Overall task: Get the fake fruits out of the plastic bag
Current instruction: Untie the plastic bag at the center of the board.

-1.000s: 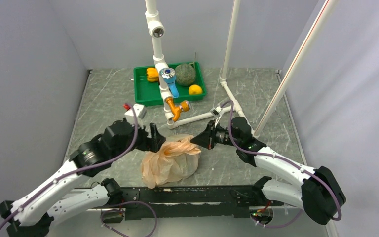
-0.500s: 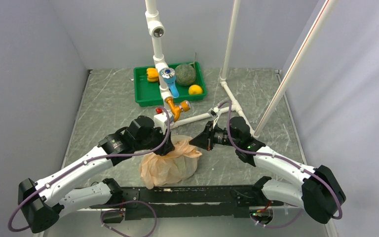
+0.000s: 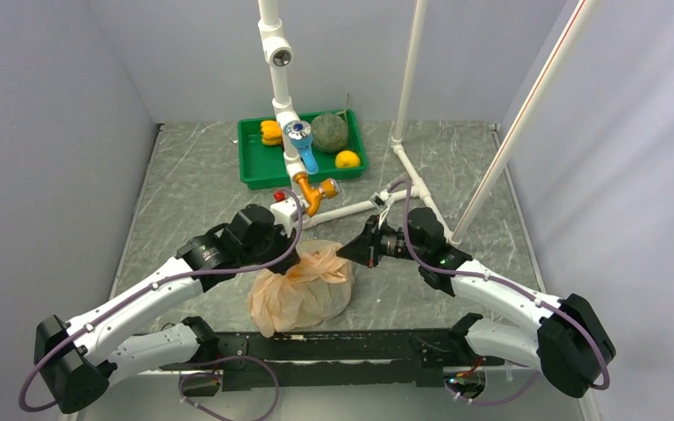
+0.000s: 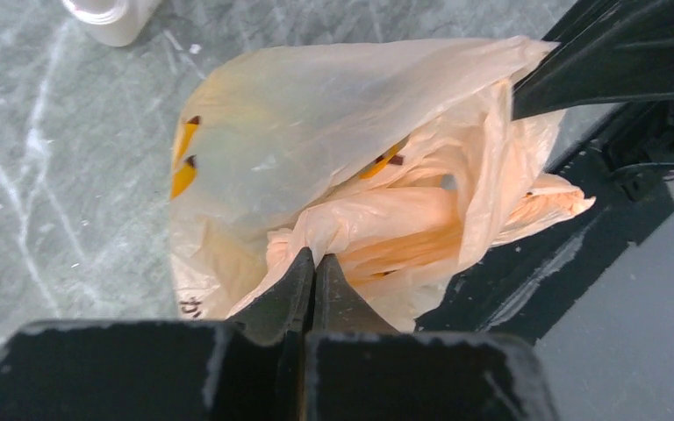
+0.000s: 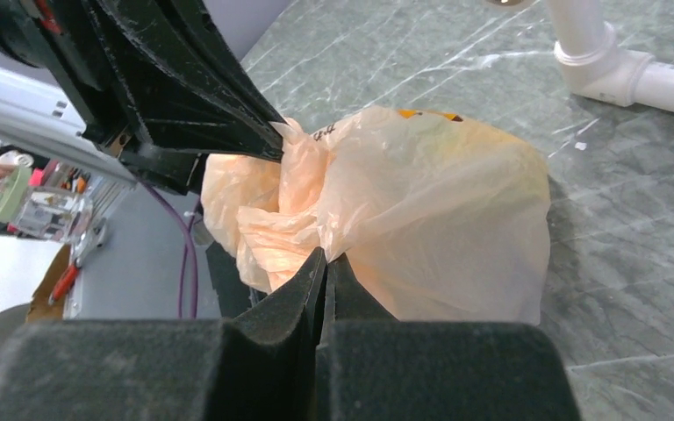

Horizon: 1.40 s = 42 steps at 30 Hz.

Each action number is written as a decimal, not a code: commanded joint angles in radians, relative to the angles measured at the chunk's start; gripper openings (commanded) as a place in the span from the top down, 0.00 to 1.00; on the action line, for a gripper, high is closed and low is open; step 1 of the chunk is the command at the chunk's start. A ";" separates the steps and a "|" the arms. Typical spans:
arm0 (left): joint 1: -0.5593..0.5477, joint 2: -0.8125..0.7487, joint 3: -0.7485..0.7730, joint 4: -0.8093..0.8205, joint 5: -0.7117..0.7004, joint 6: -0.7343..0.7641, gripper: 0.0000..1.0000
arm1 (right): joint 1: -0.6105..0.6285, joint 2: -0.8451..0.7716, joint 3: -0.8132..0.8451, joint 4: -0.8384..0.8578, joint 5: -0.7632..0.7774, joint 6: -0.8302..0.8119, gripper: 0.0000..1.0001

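Top external: the plastic bag [image 3: 303, 291] sits nearer me than the green tray [image 3: 242, 153], my left gripper [image 4: 314, 261] has just pinched its top like my right gripper [image 5: 326, 259], so now I can pull it open for the hidden fake fruits.

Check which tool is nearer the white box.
Left. The left tool pinches the bag close beside the white box; the right tool pinches the bag's right side, farther off.
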 commanded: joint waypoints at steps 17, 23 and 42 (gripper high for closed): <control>0.022 -0.427 -0.154 0.036 -0.351 -0.378 1.00 | -0.003 -0.175 -0.028 -0.206 0.357 -0.056 0.74; 0.022 -0.412 -0.160 0.065 -0.234 -0.373 1.00 | 0.141 -0.301 0.034 -0.338 0.513 -0.305 0.33; 0.023 -0.480 -0.179 -0.010 -0.280 -0.434 1.00 | 0.612 0.160 0.392 -0.476 1.159 -0.549 0.34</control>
